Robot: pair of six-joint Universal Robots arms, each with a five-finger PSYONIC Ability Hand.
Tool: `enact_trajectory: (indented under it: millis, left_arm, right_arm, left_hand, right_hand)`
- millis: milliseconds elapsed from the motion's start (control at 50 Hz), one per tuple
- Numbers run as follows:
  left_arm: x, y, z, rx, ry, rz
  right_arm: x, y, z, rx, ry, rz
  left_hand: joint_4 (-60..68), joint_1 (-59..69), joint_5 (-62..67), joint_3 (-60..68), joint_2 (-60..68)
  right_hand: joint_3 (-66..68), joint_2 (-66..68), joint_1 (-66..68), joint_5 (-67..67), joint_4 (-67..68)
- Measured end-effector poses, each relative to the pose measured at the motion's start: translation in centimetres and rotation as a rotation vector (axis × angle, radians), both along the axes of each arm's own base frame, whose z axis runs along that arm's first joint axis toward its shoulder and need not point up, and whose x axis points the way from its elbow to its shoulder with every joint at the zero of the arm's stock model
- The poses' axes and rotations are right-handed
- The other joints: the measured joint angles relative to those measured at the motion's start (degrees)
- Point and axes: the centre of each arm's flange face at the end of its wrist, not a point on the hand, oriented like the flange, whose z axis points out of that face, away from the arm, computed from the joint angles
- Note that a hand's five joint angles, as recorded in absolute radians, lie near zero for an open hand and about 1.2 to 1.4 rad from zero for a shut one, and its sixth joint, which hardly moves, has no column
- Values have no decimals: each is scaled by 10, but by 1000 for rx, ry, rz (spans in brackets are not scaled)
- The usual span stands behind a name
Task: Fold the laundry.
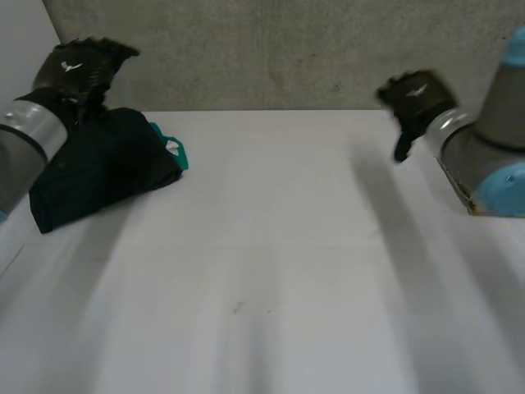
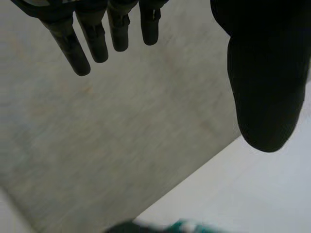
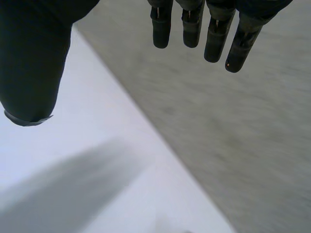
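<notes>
Lying at about ten o'clock on the white table [image 1: 271, 271], the folded dark garment [image 1: 98, 168] forms a compact bundle near the far left edge. A teal trim [image 1: 172, 152] peeks out at the bundle's three o'clock side.

The left hand [image 1: 82, 66] hangs above the garment's eleven o'clock corner, in front of the grey wall [image 1: 271, 49] behind the table. In the left wrist view its fingers [image 2: 97, 43] reach out straight and slightly apart, and the thumb [image 2: 265, 87] stands well away from them. The hand is spread with nothing between fingers and thumb. Beyond the palm in that view, a sliver of the dark cloth and its teal trim lies on the table near the foot of the wall.

The right hand [image 1: 418, 98] hovers at about two o'clock over the far right of the table, well apart from the garment. In the right wrist view its fingers [image 3: 214, 39] are also straight and a little apart. Its thumb [image 3: 31, 73] is held wide to the side, so this hand is spread too and grips nothing. Under it lie bare table and the base of the wall.
</notes>
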Motion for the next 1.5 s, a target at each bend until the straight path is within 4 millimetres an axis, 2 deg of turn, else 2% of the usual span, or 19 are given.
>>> enact_trajectory:
  millis: [120,180,200,240,280,440,500,560,600,660,780,900,1000,1080,1120,1160,1180,1320,1500]
  left_arm:
    - [46,-55,-47,32,-146,121]
    - [56,-66,-60,38,-187,142]
    - [71,-83,-82,46,-264,170]
    - [73,-85,-85,46,-273,173]
    - [86,-104,-117,48,-385,178]
    - [98,-125,-169,40,-540,158]
    - [99,-129,-177,37,-560,166]
    - [99,-130,-178,35,-564,172]
    - [95,-131,-173,21,-571,203]
    - [85,-129,-157,-18,-562,232]
    - [30,-98,-84,-188,-429,236]
    - [-48,-15,-33,-220,-216,60]
    - [-104,64,-34,-110,-134,-126]
    - [-145,130,-57,24,-134,-267]
    - [-159,154,-69,79,-144,-316]
    - [-166,166,-77,112,-147,-343]
    - [-178,187,-86,171,-134,-385]
    - [-186,197,-70,236,1,-404]
    - [-125,117,-22,99,44,-172]
  right_arm:
    - [26,58,-32,119,19,152]
    - [27,68,-38,137,27,170]
    - [25,83,-48,160,40,187]
    - [25,85,-49,162,41,189]
    - [20,98,-58,176,55,193]
    - [7,112,-64,177,69,180]
    - [5,115,-65,178,77,179]
    - [4,116,-66,180,80,179]
    - [3,118,-68,182,89,179]
    - [1,117,-69,184,94,175]
    - [-6,109,-66,178,90,142]
    - [-17,97,-56,149,67,81]
    - [-30,86,-48,121,48,11]
    - [-41,77,-41,102,30,-51]
    - [-44,74,-39,96,25,-69]
    - [-46,73,-38,93,22,-75]
    - [-49,71,-36,89,18,-88]
    - [-51,70,-35,92,16,-90]
    - [-44,79,-36,112,22,-63]
  left_hand:
    - [0,0,0,0,0]
    - [0,0,0,0,0]
    - [0,0,0,0,0]
    - [0,0,0,0,0]
    - [-1,0,0,0,0]
    - [13,29,10,13,15]
    - [243,272,230,250,258]
    - [243,272,230,250,258]
    - [553,534,533,537,555]
    - [560,538,541,545,562]
    - [561,540,541,551,565]
    - [568,540,541,560,568]
    - [570,540,541,566,570]
    - [570,540,541,567,570]
    - [250,224,235,252,245]
    - [225,205,211,228,221]
    - [63,59,57,61,63]
    - [-1,12,1,0,3]
    - [-1,12,1,0,3]
  right_hand:
    - [0,0,0,0,0]
    - [0,0,0,0,0]
    - [0,0,0,0,0]
    - [0,0,0,0,0]
    - [0,0,0,0,0]
    - [0,0,0,-1,0]
    - [0,0,0,-1,0]
    - [0,0,0,-1,0]
    - [0,0,0,-1,0]
    - [0,0,0,-1,0]
    - [0,0,0,-1,0]
    - [0,0,0,-1,0]
    - [0,0,0,-1,0]
    - [0,0,0,-1,0]
    - [0,0,0,-1,0]
    - [0,0,0,-1,0]
    - [0,0,0,-1,0]
    - [0,0,0,-1,0]
    - [0,0,0,-1,0]
